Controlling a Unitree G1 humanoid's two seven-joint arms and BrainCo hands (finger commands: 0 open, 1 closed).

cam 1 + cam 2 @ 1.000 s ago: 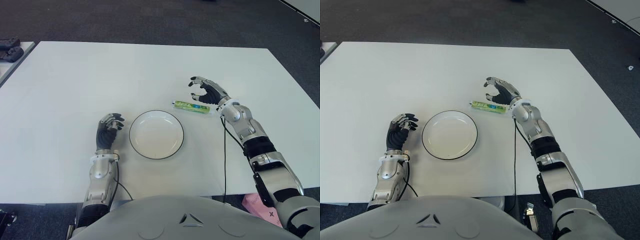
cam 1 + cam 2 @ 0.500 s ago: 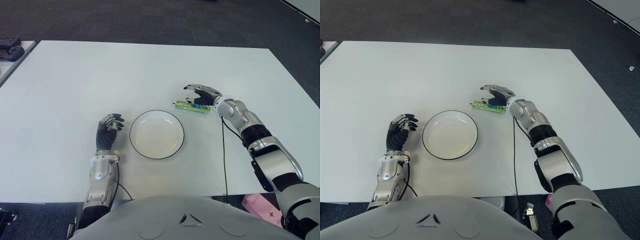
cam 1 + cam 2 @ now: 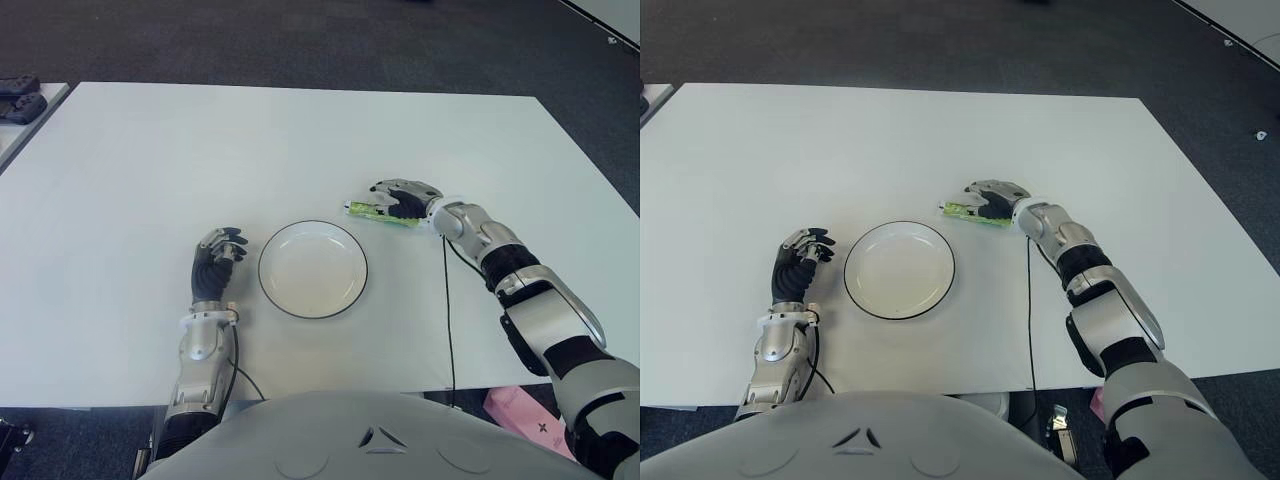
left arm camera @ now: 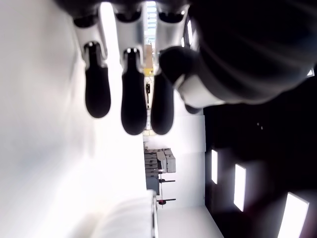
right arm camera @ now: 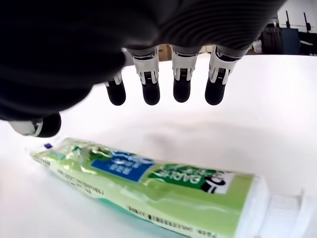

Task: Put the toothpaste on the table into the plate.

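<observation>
Right robot hand [image 3: 402, 198] open, fingers arched over the toothpaste [image 5: 148, 181] lying flat on the worktop [image 3: 150, 170], just beside the plate [image 3: 313, 268] — not gripped. Risk: the slick tube skids or squirts out as the fingers close. Left robot hand [image 3: 214, 262] idle, curled, on the plate's left.

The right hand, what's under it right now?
The green toothpaste lies flat on the white table under the right hand, whose fingers arch over it untouching. The hand hides the tube's middle in the eye views.
</observation>
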